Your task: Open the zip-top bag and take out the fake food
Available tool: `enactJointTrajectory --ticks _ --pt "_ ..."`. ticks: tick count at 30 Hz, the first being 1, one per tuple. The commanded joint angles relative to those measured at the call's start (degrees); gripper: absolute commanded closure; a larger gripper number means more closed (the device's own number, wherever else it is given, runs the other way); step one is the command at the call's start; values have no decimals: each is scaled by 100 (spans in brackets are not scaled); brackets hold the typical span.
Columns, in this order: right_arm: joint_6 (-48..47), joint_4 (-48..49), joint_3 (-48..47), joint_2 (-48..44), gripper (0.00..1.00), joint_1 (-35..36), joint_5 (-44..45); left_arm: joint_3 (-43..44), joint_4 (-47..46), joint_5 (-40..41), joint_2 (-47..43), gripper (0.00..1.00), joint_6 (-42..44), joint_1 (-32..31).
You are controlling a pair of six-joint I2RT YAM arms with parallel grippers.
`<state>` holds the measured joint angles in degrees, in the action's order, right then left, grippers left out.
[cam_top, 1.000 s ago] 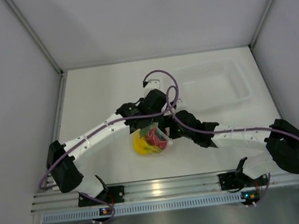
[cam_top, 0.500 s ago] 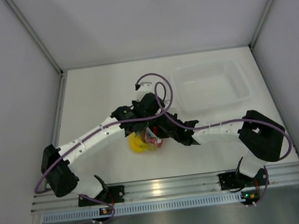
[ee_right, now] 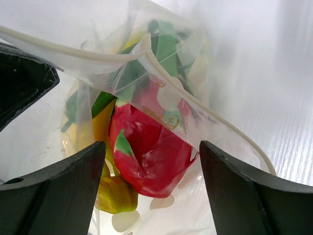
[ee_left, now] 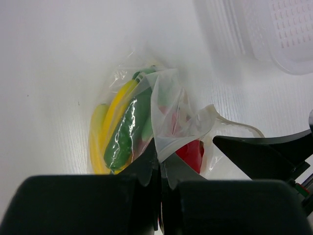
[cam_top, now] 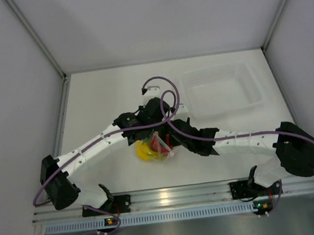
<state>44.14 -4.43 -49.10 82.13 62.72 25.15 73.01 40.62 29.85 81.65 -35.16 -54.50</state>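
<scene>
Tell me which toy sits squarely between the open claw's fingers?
The red strawberry-like fruit; the yellow banana and green piece lie off to one side.

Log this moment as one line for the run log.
left claw: shut on zip-top bag | right claw: open, straddling bag | fake food: inside bag | step: opening, nothing removed

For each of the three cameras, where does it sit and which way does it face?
Top external: above and behind, facing down at the table, clear tray, left arm and right arm.
Left wrist: on the left arm, facing along its shut left end effector to the zip-top bag.
Right wrist: on the right arm, facing the red strawberry between its open right end effector.
Shared: both wrist views show the bag's yellow banana.
</scene>
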Motion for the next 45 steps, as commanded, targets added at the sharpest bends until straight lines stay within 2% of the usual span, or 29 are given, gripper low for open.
enactJointTrajectory --ticks 1,7,8,12,16,20,24,28,35,45 --pt "-494 732 -170 -162 21 417 -545 29 -1170 -576 -52 100 -299 -149" --pt "-590 1391 -117 110 24 434 -1107 -15 -1250 -656 -52 100 -308 -149" --pt "-634 1662 -48 137 28 434 -1178 -33 -1250 -655 -44 100 -308 -140" --pt "-609 2120 120 84 34 426 -1354 -120 -1285 -647 -87 100 -334 -149" --pt "-529 2192 164 154 38 443 -1364 -182 -1338 -673 -96 100 -387 -149" --pt "-512 1736 -133 478 30 434 -960 -138 -1355 -743 -96 100 -395 -149" --pt "-354 1076 -363 760 27 399 -511 -129 -1355 -717 -193 100 -352 -149" --pt "-275 1146 -337 989 25 346 -764 -147 -1355 -647 -298 100 -316 -140" --pt "-336 1199 -574 1542 14 250 -1327 -173 -1346 -691 -342 100 -299 -149" --pt "-389 812 -811 2175 8 127 -1214 -217 -1346 -699 -395 100 -290 -140"
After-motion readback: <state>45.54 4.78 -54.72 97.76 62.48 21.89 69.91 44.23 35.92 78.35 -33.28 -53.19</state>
